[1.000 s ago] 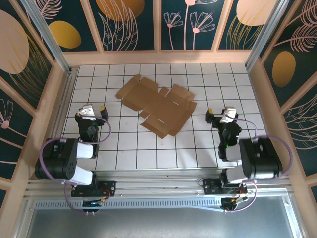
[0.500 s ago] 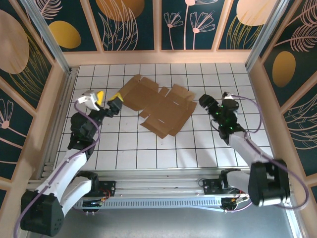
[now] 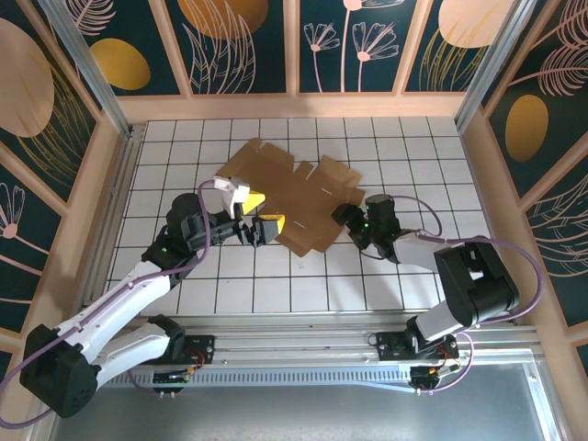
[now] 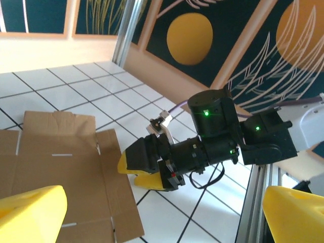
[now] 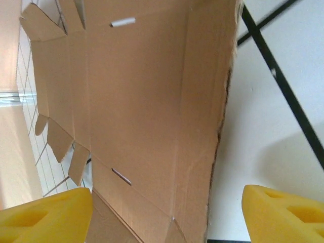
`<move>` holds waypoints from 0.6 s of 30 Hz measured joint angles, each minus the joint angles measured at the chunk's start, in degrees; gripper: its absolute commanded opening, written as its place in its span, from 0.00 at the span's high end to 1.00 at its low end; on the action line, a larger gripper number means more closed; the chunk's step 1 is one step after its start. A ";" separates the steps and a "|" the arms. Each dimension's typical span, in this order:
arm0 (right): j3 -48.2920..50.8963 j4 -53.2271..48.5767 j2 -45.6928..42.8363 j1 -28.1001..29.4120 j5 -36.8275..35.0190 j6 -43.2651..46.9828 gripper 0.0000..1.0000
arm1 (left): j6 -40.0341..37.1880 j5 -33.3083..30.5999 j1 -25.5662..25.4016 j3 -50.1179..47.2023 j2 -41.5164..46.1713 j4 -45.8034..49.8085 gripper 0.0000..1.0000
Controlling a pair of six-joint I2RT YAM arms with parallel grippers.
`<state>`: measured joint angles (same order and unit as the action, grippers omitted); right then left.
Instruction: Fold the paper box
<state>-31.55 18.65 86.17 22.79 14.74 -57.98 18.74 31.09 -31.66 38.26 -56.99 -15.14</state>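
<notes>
Brown cardboard, the box (image 3: 299,193) lies flat and unfolded on the table (image 3: 404,147), its long axis running diagonally from far left to near right. The left gripper (image 3: 261,213) is spread wide at its near-left edge. The right gripper (image 3: 343,219), also spread, straddles its near-right edge.

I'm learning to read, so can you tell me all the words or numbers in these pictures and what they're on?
None: no words or numbers can be read.
The paper box is plain brown cardboard.
The walls carry only leaf and flower drawings.
</notes>
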 measured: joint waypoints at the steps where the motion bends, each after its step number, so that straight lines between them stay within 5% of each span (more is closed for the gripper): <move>1: 0.35 0.52 0.44 0.33 -0.04 -0.48 0.30 | -0.59 -0.02 0.00 0.33 0.00 0.76 0.01; 5: 0.50 3.15 3.10 1.14 -0.04 -1.29 0.63 | -0.26 -2.38 -0.02 1.46 -0.39 3.72 0.01; 9: 0.44 3.56 4.66 1.14 -0.48 0.59 0.94 | 4.02 -12.63 -0.17 6.64 -4.52 10.43 0.01; 14: -3.15 -1.70 4.52 -2.19 1.29 11.74 1.00 | 7.26 -24.04 0.24 16.09 -12.02 20.41 0.01; 18: -10.29 -12.79 3.41 -5.66 3.43 27.67 1.00 | 4.13 -25.38 1.84 24.44 -18.67 26.01 0.01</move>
<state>-41.85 5.87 89.58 17.12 18.17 -30.30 22.87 5.72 -29.82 62.70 -75.66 10.87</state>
